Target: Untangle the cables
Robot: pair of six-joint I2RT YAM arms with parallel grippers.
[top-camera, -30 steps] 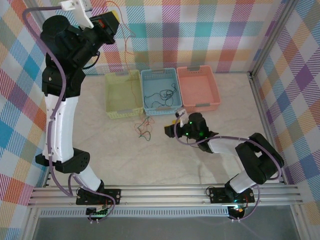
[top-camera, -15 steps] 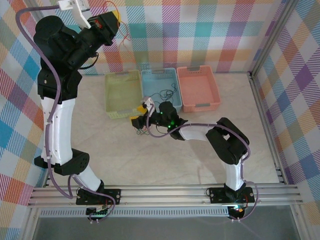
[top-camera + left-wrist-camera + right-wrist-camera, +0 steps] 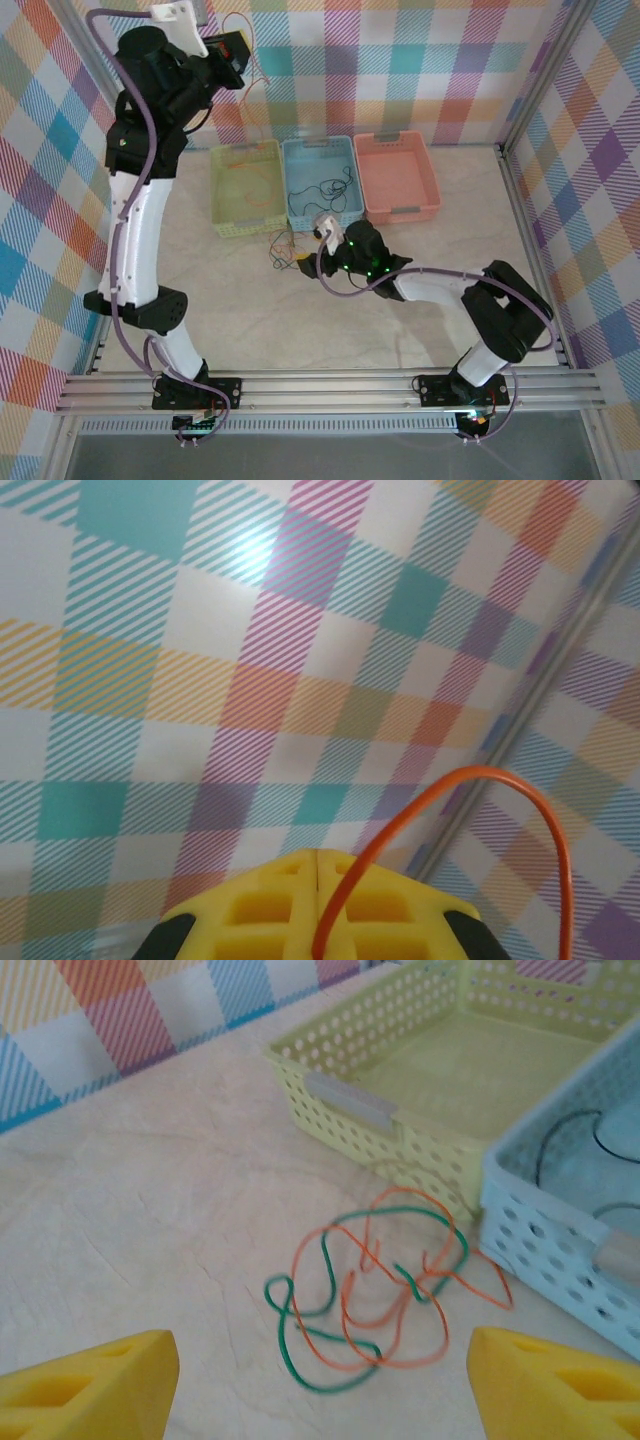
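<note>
High at the back left, my left gripper [image 3: 238, 46] is shut on an orange cable [image 3: 262, 82]. That cable hangs down into the yellow basket [image 3: 215, 190], where its lower part lies in loops. In the left wrist view the yellow fingers of the left gripper [image 3: 318, 855] are pressed together with the orange cable [image 3: 434, 789] arching out from between them. A tangle of cables [image 3: 287, 255] lies on the table in front of the baskets, green [image 3: 286, 1356] and orange [image 3: 411, 1363] strands looped together. My right gripper [image 3: 320, 1390] is open just short of it, holding nothing.
A blue basket [image 3: 318, 143] holding a black cable [image 3: 320, 190] stands beside the yellow one, with a pink basket [image 3: 395, 180] to its right. The yellow basket [image 3: 350, 1100] and the blue basket [image 3: 560, 1230] stand close behind the tangle. Checked walls enclose the table.
My left arm has shifted right, and more orange cable now lies in the yellow basket. The right gripper swept left to the tangle, then drew back a little.
</note>
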